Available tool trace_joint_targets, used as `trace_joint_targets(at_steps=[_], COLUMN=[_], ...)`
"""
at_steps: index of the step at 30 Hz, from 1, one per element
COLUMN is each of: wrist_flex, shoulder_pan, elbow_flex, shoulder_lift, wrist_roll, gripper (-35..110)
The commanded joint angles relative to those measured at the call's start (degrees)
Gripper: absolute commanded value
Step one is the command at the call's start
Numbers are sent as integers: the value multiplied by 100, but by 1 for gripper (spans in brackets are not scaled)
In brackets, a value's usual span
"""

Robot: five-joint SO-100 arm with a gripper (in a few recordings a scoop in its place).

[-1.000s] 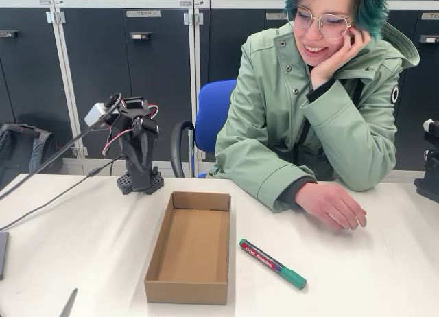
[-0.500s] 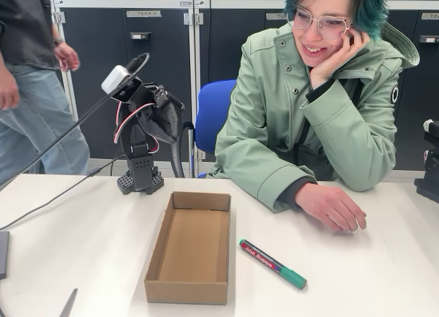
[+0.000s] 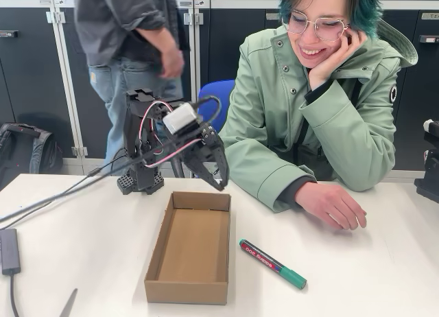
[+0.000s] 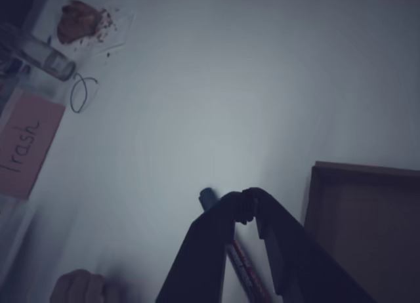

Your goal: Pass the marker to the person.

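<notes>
- Marker (image 3: 273, 263): dark red barrel, white lettering, green cap; lies flat on the table, just right of the cardboard box (image 3: 190, 247) in the fixed view, cap end toward the near edge. Apart from my end effector.
- End effector (image 3: 217, 171): mine; hangs above the far rim of the box, tips pointing down. In the wrist view the tips (image 4: 246, 204) meet, so I read the fingers as together, holding nothing.
- Step in hand, as I judge it: reach for the marker. Done well, I spread the fingers first, clear the box wall, come down across the barrel near its middle and close square to it so it does not roll.
- Person (image 3: 322, 111): seated behind the table, one hand (image 3: 333, 205) resting on it near the marker; a ready place to deliver.
- Table (image 3: 384, 276): white, smooth; cables at the left.
- Room: dark cabinets (image 3: 34, 77) behind; a second person standing (image 3: 130, 36); blue chair (image 3: 214, 104).
</notes>
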Motion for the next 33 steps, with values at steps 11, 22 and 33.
trace_joint_targets(at_steps=[11,22,33], wrist_flex=[1002,237,290], shoulder_pan=[-1468,-1819,-1151], elbow_flex=[-369,114,-105], shoulder_lift=[-211,-729,-1529], wrist_roll=[738,290,791], gripper=[-5,-5,-2])
